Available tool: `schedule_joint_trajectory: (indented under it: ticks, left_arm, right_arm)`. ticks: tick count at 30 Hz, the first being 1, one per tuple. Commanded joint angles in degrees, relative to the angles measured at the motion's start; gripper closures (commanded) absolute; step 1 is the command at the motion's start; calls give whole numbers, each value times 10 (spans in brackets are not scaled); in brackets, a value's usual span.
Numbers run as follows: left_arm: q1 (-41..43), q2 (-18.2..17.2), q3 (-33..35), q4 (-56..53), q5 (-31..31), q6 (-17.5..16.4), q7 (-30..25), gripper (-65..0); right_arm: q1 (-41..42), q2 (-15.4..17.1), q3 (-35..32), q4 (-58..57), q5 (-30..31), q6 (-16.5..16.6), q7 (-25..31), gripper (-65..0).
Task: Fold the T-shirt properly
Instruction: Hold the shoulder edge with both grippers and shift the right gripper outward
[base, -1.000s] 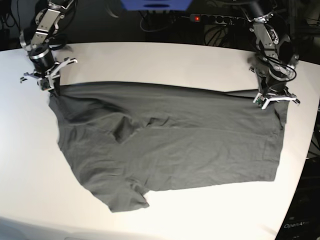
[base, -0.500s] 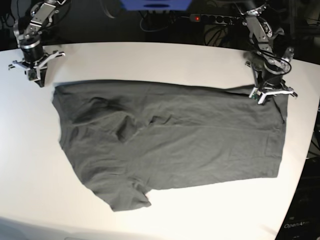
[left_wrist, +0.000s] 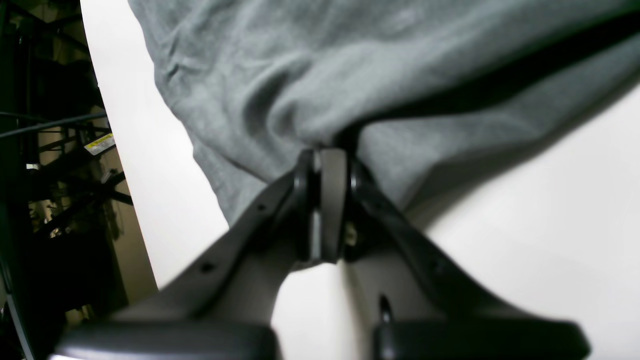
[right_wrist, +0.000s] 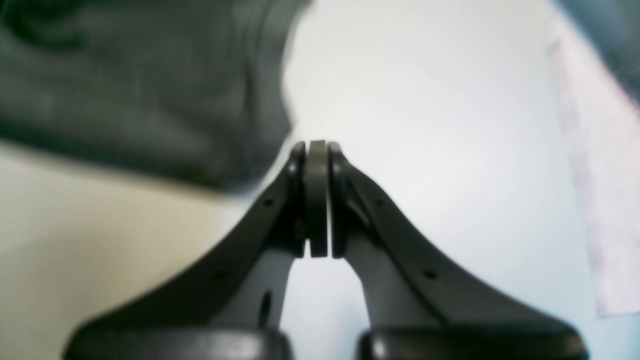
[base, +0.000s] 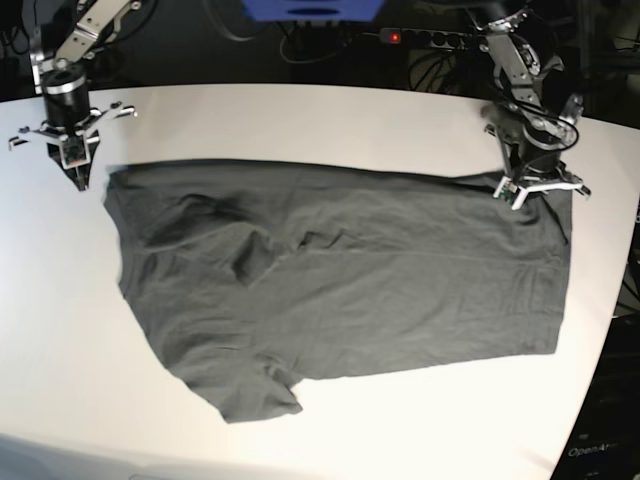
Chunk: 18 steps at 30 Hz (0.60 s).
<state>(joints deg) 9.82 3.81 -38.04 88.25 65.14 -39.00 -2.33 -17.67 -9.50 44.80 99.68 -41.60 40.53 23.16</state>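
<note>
Meanwhile the right gripper (base: 78, 172) has moved away from the T-shirt (base: 340, 280): a second ago it was at the cloth's corner nearest it, and now it hangs just off that corner, over the bare table (base: 300, 120) near the far edge on the base view's left. In its own wrist view the right gripper (right_wrist: 316, 150) is clenched on nothing, pads pressed flat together, with the T-shirt (right_wrist: 125, 85) lying beside it and blurred.

The left gripper (base: 527, 197) has stayed at the shirt's other far corner, shifting only a little toward the table's far edge. Its wrist view shows the left gripper (left_wrist: 325, 155) nipping a raised fold of the T-shirt (left_wrist: 310, 75), the cloth tenting up into the closed pads above the table (left_wrist: 525, 225).

The shirt itself lies spread and wrinkled across the middle of the table, much as before, its corner nearest the right gripper now settled flat and one sleeve pointing toward the near edge.

As for writing, white lettering at the base view's lower right begins "OpenArm". A small yellow label (left_wrist: 100, 144) beyond the table's edge is too small to read.
</note>
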Motion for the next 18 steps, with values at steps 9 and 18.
schedule_joint_trajectory:
  ticks: [9, 18]
  left_arm:
    - [4, -1, -2, 6, 3, -10, 3, -31]
    - [4, 0, -3, 8, 3, -10, 5, -31]
  right_arm:
    - [4, 5, -85, -6, 11, -5, 7, -4]
    - [4, 5, -139, -38, 11, -5, 8, -4]
